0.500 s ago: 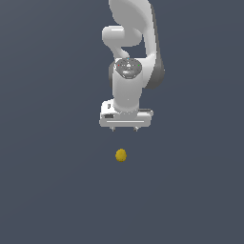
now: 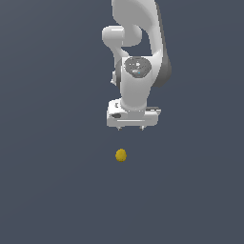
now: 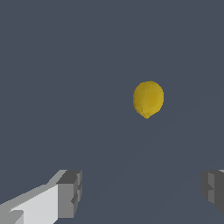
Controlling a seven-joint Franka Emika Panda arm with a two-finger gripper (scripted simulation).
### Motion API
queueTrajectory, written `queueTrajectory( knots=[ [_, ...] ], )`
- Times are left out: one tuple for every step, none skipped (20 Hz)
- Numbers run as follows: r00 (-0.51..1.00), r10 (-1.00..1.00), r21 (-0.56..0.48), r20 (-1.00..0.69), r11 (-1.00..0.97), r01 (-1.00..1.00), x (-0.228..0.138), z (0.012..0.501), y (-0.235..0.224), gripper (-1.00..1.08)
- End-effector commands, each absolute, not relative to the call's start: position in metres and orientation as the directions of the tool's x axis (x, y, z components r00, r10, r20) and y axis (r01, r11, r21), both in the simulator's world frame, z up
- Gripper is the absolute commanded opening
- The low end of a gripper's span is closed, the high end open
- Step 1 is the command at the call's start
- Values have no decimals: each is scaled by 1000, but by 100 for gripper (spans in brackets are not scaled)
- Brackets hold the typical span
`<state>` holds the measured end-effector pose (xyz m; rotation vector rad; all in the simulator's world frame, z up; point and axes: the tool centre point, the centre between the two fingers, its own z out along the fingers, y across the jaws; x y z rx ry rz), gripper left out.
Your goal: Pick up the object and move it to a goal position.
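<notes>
The object [image 2: 121, 155], a small mustard-yellow, roundish lump with a slight point at one end, is seen lying alone on the plain dark surface [image 2: 47, 190]. It is placed below the gripper [image 2: 131, 128] in the exterior view and a little toward that view's left, well clear of the fingertips. In the wrist view the object [image 3: 148, 99] is found ahead of the two fingers [image 3: 70, 192], not between them, and nearer one than the other. The jaws are held wide apart and nothing is gripped. No marked long axis is shown by the lump, so finger orientation is judged to matter little. A descent with a small sideways correction is judged to be required for the coming move. Nothing else is seen around, and no obstacle is found in the way. No goal marker can be made out.
</notes>
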<state>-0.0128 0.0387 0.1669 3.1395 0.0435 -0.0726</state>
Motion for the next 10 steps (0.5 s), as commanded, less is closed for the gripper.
queueTrajectory(
  knots=[
    [998, 26, -3, -49, -1000, 26, -14, 168, 44, 100],
    [998, 26, -3, -49, -1000, 25, -14, 168, 44, 100],
    [998, 26, -3, -49, -1000, 25, -14, 168, 43, 100],
    [998, 27, -2, -48, -1000, 27, -14, 168, 43, 100],
    [998, 30, -2, -48, -1000, 30, -13, 167, 42, 100],
    [998, 34, -2, -47, -999, 34, -13, 167, 42, 100],
    [998, 40, -2, -47, -999, 40, -12, 166, 41, 100],
    [998, 47, -2, -47, -999, 47, -11, 165, 41, 100],
    [997, 56, -2, -46, -998, 56, -10, 164, 41, 100],
    [997, 66, -2, -45, -998, 66, -9, 163, 40, 100]
  ],
)
